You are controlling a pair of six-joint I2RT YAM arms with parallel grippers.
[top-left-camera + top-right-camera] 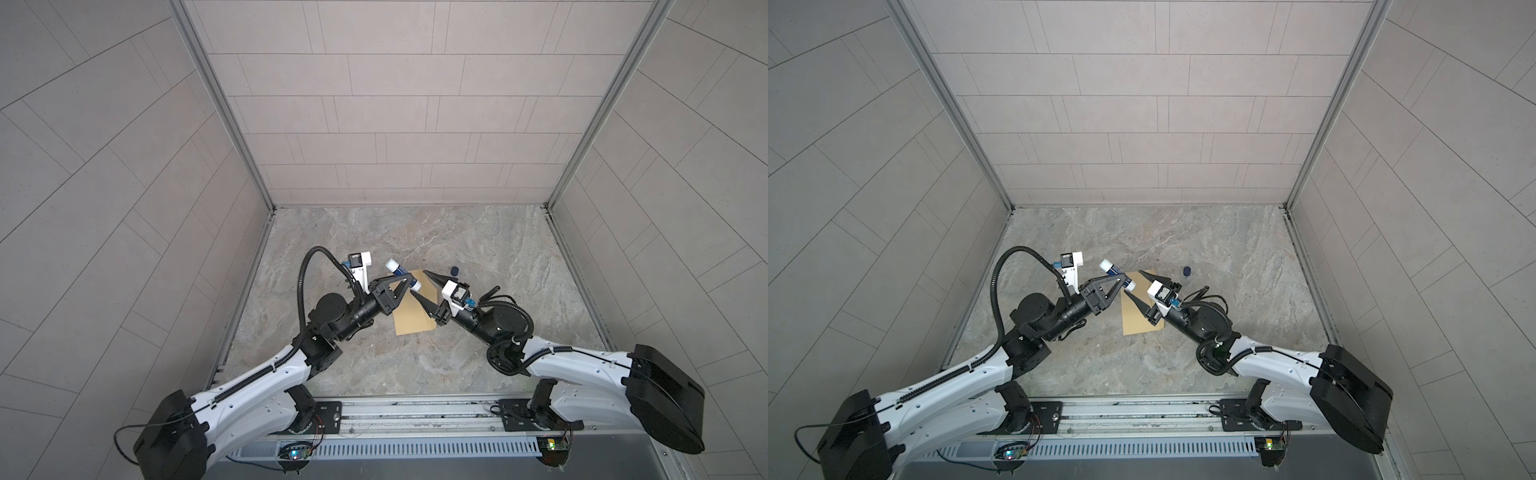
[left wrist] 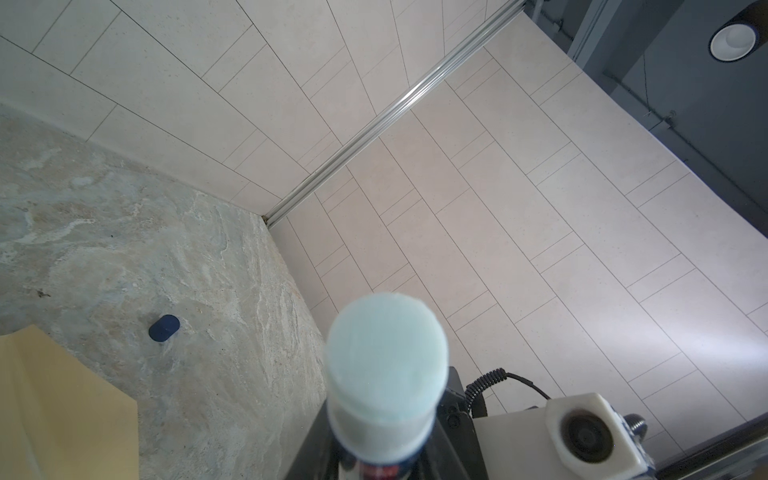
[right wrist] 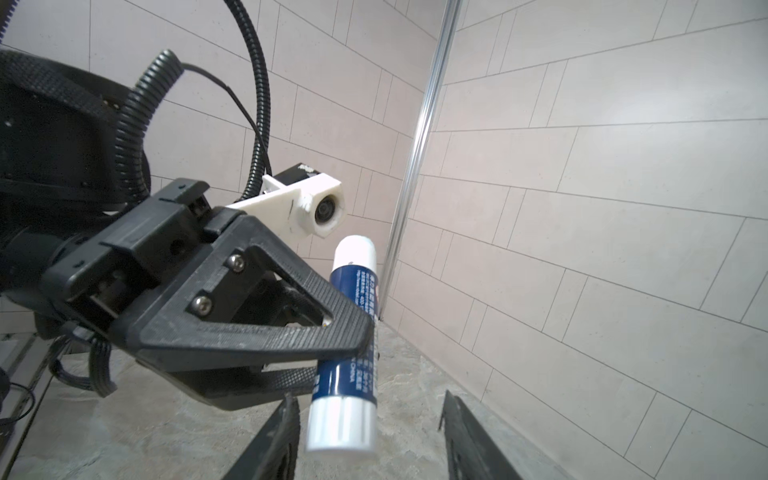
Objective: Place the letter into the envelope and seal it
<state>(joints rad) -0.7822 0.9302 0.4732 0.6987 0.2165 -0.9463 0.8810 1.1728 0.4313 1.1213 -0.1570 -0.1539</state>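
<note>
The envelope (image 1: 415, 322) lay flat a little below the centre of both top views, its upper end partly hidden under the grippers. The letter could not be seen anywhere and was probably already inside. By that judgement the sealing step was in hand. The left gripper (image 1: 405, 284) was clamped on a blue-and-white glue stick (image 3: 353, 332) held above the envelope's upper end. The stick's pale glue tip was bare and angled up and away from the paper. The right gripper (image 1: 417, 282) had its jaws apart on either side of the stick's white base, apparently not gripping it. The next move likely called for turning the stick so that the glue faced down, then rubbing it along the flap while the paper was kept from sliding. A small dark blue cap (image 1: 455, 271) lay to the upper right of the envelope. Everything rested on a grey-beige marbled tabletop (image 1: 457, 353), enclosed by pale tiled walls (image 1: 395, 124) joined at metal corner posts.
</note>
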